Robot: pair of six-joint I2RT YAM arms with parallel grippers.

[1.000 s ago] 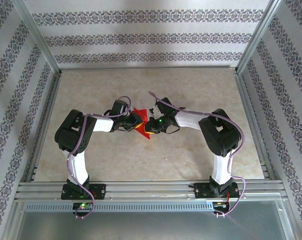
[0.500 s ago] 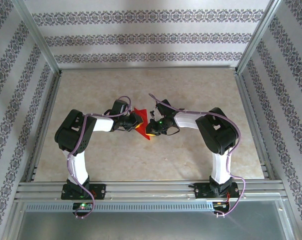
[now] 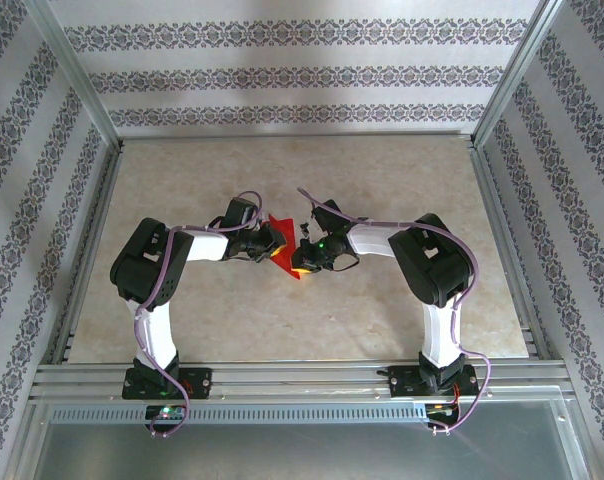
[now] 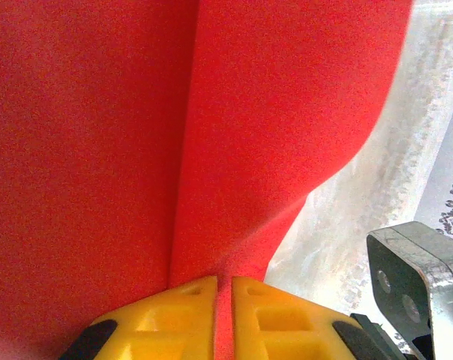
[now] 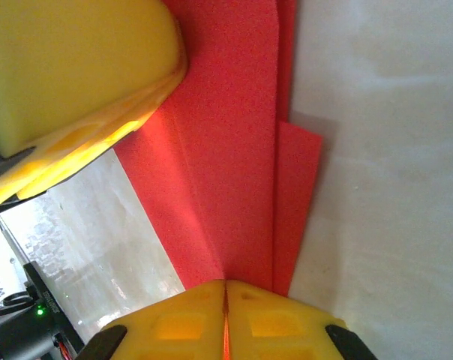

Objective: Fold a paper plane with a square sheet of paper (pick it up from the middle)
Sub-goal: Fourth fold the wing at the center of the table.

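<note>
Since paper (image 3: 282, 255) is thin, light, floppy, easily torn: left gripper (image 4: 223, 285) part open at folded edge beside crease, right gripper (image 5: 225, 286) pinching layered folds opposite; hold near creases, gently.

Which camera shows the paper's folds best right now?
Right wrist: the paper shows stacked layers with stepped edges running up from the right gripper. Left wrist shows one crease close up; top view, a small red patch, folds unreadable.
</note>
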